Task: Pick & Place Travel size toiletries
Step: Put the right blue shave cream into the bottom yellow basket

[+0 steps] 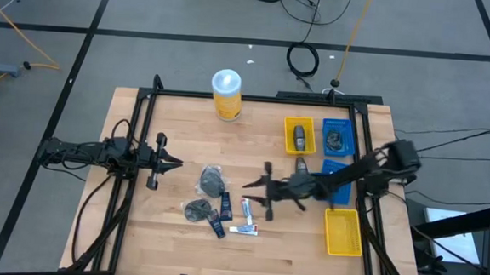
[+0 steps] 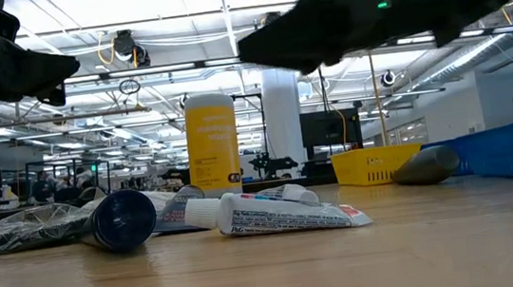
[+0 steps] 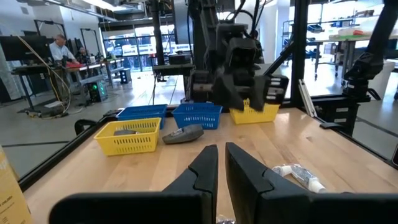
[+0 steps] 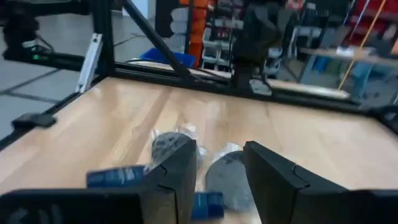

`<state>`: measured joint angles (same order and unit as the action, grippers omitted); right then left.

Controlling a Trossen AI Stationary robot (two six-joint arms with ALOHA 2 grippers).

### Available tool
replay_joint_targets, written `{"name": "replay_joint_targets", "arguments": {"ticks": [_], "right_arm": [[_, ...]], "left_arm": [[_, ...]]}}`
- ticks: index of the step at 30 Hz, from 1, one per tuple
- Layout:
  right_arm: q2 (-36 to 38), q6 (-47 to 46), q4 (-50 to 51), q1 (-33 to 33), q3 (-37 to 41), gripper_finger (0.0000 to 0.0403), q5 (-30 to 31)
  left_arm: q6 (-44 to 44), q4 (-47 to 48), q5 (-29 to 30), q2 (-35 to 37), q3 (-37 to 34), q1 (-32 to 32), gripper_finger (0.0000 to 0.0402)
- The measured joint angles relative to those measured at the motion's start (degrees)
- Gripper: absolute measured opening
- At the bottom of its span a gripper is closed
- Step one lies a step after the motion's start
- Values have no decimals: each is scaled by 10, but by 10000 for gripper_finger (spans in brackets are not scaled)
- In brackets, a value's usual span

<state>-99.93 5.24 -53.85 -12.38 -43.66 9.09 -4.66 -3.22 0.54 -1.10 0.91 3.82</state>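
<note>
The toiletries lie loose on the table's middle: two dark grey pouches [image 1: 211,180] [image 1: 198,209], two dark-blue bottles [image 1: 225,206] [image 1: 216,228] and two white tubes [image 1: 246,209] [image 1: 244,229]. A grey oval piece [image 1: 300,165] lies on the wood near the trays, and another [image 1: 298,139] lies in a yellow tray. My right gripper [image 1: 254,192] is open and empty, above the table just behind the tubes. Its wrist view shows the pouches [image 4: 227,174] and bottles [image 4: 115,177] below it. My left gripper [image 1: 178,161] is shut and empty, left of the pile.
A tall yellow canister [image 1: 227,95] stands at the far edge. A yellow tray [image 1: 299,124] and a blue tray [image 1: 338,126] sit at the far right. Another blue tray [image 1: 335,169] lies under my right arm, and a yellow tray [image 1: 343,231] sits at the near right.
</note>
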Motion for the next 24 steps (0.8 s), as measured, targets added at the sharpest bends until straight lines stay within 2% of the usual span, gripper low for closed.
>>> {"name": "replay_joint_targets", "arguments": {"ticks": [5,10,16,19,24], "right_arm": [[-63,-14,119,16,-100,165,-2],[-122,-45,261,19,-203,230,-2],[-180,-100,329,19,-286,301,-1],[-195,-139,366,17,-308,319,15],[-200,-176,414,0,-317,325,86]], "left_arm": [[0,0,0,0,0,0,33],[0,0,0,0,0,0,33],[0,1,0,0,0,0,33],[0,2,0,0,0,0,33],[0,1,0,0,0,0,33]]}}
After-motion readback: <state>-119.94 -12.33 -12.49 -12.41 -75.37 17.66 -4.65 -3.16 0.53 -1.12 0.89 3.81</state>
